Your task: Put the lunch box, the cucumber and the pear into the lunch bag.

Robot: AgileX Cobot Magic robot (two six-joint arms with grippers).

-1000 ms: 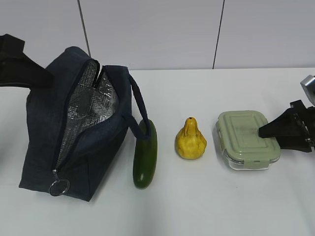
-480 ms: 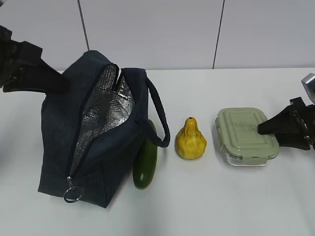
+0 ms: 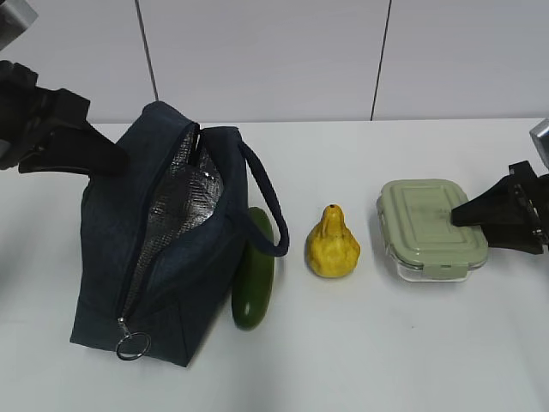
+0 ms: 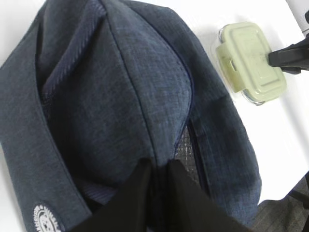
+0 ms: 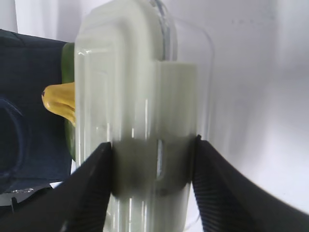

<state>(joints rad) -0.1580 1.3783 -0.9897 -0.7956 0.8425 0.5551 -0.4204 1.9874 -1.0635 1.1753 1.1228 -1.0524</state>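
The navy lunch bag [image 3: 107,249] stands at the left, unzipped, showing silver lining [image 3: 176,206]. My left gripper [image 3: 118,161] is shut on fabric at the bag's far top end; in the left wrist view its tips [image 4: 157,165] pinch the cloth [image 4: 120,96]. The dark green cucumber [image 3: 254,275] lies against the bag's right side, under the loop handle [image 3: 268,210]. The yellow pear [image 3: 332,245] stands in the middle. My right gripper [image 3: 461,215] is shut on the right end of the green-lidded lunch box [image 3: 429,227], its fingers clamping the box's lid and underside.
A metal ring pull [image 3: 133,345] hangs at the bag's near lower corner. The white table [image 3: 360,360] stretches in front of the items, and a pale panelled wall [image 3: 274,51] closes off the back.
My left gripper has pulled the bag's top rightward and slightly down, so the bag now stands closer to the cucumber. The lunch box has shifted slightly upward in the view in my right gripper.
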